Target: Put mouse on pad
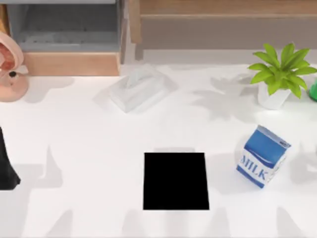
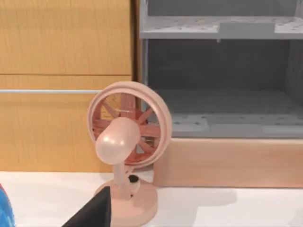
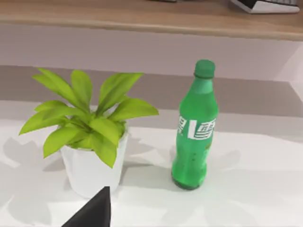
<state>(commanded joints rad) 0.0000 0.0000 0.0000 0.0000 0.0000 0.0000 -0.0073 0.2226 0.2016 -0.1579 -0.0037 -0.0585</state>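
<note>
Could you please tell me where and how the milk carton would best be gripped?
Probably the carton's flat blue side walls, from above: it stands upright, turned askew to the table's edges, so the fingers should turn to match.

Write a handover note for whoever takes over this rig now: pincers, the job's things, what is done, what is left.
Left pincer faces the fan; right pincer faces the plant. Whether they are open or shut cannot be told.
The pad lies flat at the table's near middle, left of the milk carton, with nothing on it.
Done: nothing yet.
Left: locate the mouse, grasp it and set it on the pad.
</note>
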